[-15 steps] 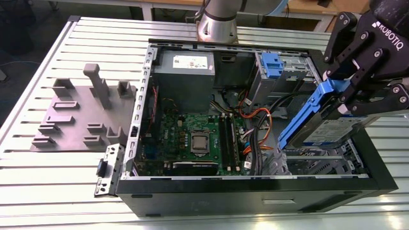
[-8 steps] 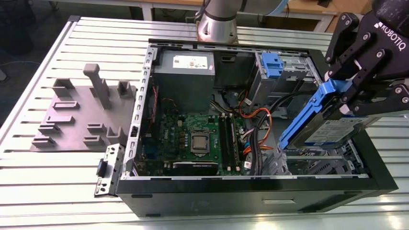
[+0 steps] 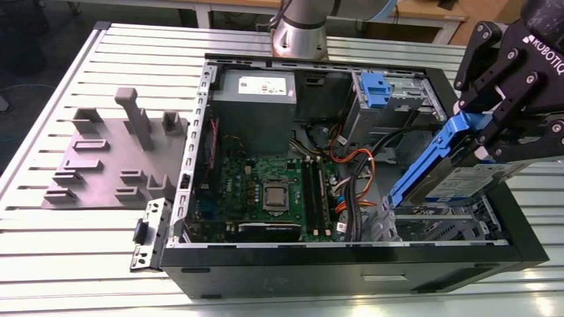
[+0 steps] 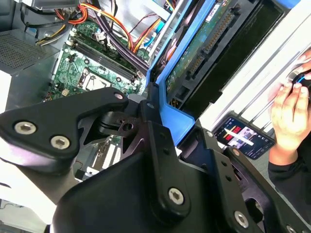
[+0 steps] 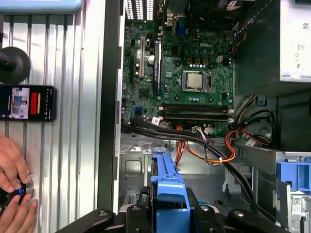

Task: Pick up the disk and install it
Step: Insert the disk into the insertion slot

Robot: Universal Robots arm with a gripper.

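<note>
So far the pick-up half looks finished and the fitting half is not. At the near right corner of the open computer case (image 3: 352, 264), on the exterior view's right, the gripper (image 3: 493, 142) is closed on the disk (image 3: 458, 175), pinching its blue carrier and holding it tilted in the air just above the empty metal drive bay (image 3: 440, 228). It has not been seated, as far as I can judge; the drive hangs clear of the bay rails. In the first wrist view the blue carrier (image 5: 167, 191) sits between the fingers over that bay's floor. Farther in lies the motherboard (image 3: 273, 191) with its bundle of cables (image 3: 352, 172). At the far side stand the grey power supply (image 3: 255, 99) and another blue-carriered drive (image 3: 374, 89). A person's hand (image 4: 289, 114) rests beside a phone (image 4: 245, 138) on the table.
</note>
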